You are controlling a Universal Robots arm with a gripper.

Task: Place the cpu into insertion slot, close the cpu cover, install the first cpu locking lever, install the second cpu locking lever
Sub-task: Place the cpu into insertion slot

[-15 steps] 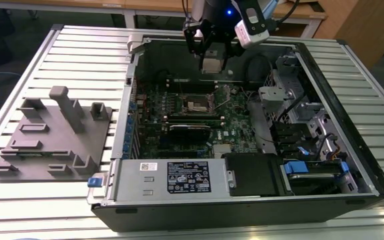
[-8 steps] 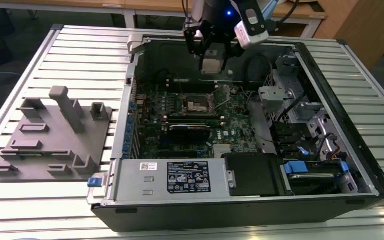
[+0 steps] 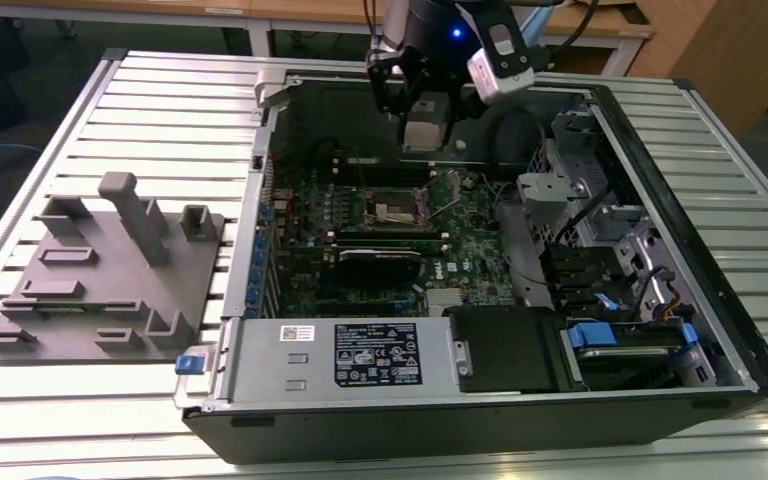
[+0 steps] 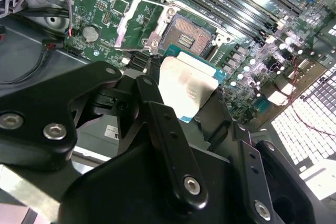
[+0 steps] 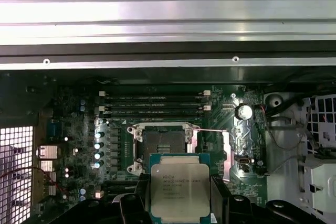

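Clamping the chip (image 5: 180, 190) by two opposite edges, the gripper (image 5: 180, 205) has a black finger (image 5: 137, 199) pressed to each side of it, and the dull metal top shows bare between them in both wrist views. In the exterior view the gripper (image 3: 427, 128) hangs over the far part of the open computer case (image 3: 744, 350), at about twelve o'clock from the socket (image 3: 395, 207) and clear above the board.

The chip is in the air, apart from the socket (image 5: 164, 145) and not yet seated. In the second wrist view the socket's contact field lies uncovered just past the chip's leading edge, and the cover (image 4: 127, 22) stands swung open at one side of it.

Around the socket the room is tight. In the first wrist view the long memory slots (image 5: 152, 103) run close along one side. In the exterior view a black card (image 3: 381, 257) lies at six o'clock from the socket, and a metal drive cage (image 3: 584, 215) rises at three o'clock. The case walls ring the board, open only from above.

Outside the case, at nine o'clock, a grey block with upright pegs (image 3: 104, 280) rests on the slatted metal table (image 3: 157, 100), well apart from the gripper.
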